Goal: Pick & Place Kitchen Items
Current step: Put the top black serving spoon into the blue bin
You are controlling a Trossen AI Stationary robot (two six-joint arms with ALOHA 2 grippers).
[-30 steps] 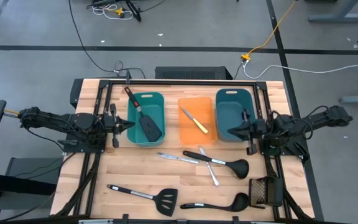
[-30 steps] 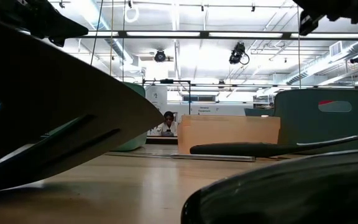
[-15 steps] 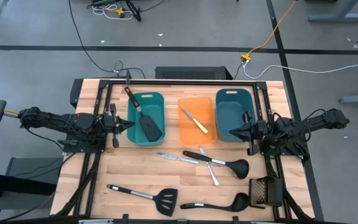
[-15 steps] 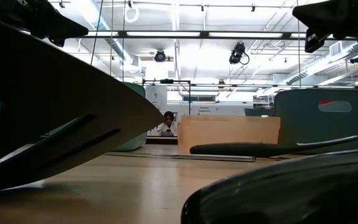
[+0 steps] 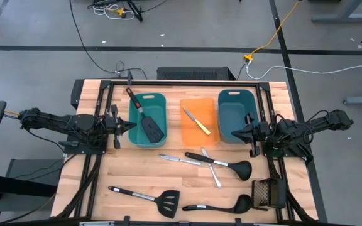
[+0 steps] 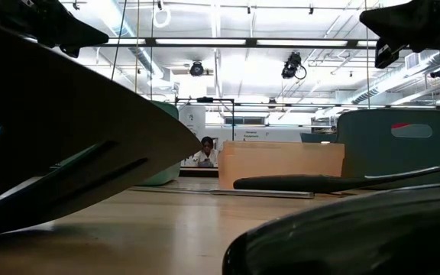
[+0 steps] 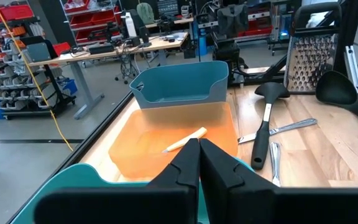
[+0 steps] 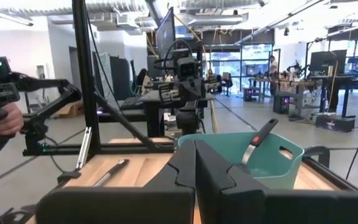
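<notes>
The right gripper (image 5: 236, 132) hangs closed and empty at the right edge of the right-hand teal bin (image 5: 235, 114), its two dark fingers (image 8: 194, 168) pressed tip to tip in the right wrist view. The left gripper (image 5: 132, 124) is likewise closed on nothing, its fingers (image 7: 199, 163) meeting at a point just at the left wall of the left-hand teal bin (image 5: 148, 118). Taking the orange bin (image 5: 198, 122) in the middle of the table (image 5: 137, 172) as the landmark, the knife with the yellow handle (image 5: 197, 122) lies diagonally inside it. In the teal bin just left of the orange bin sits a black slotted spatula (image 5: 146, 119), its blade inside and its handle leaning out over the far-left rim. The teal bin just right of the orange bin shows nothing inside. On the bare wood just in front of the orange bin lie two small silver knives (image 5: 180, 159), one to the front-left and one (image 5: 211, 167) straight in front, the second crossed by a black ladle (image 5: 221, 163) whose bowl points right. Farther toward the table's near edge, front-left of the orange bin, lies a second slotted spatula (image 5: 148, 198), and front-right a second ladle (image 5: 221, 205) with its bowl beside a dark mesh grater (image 5: 264, 193). In the low view a person (image 6: 204, 152) shows in the room beyond the orange bin.
</notes>
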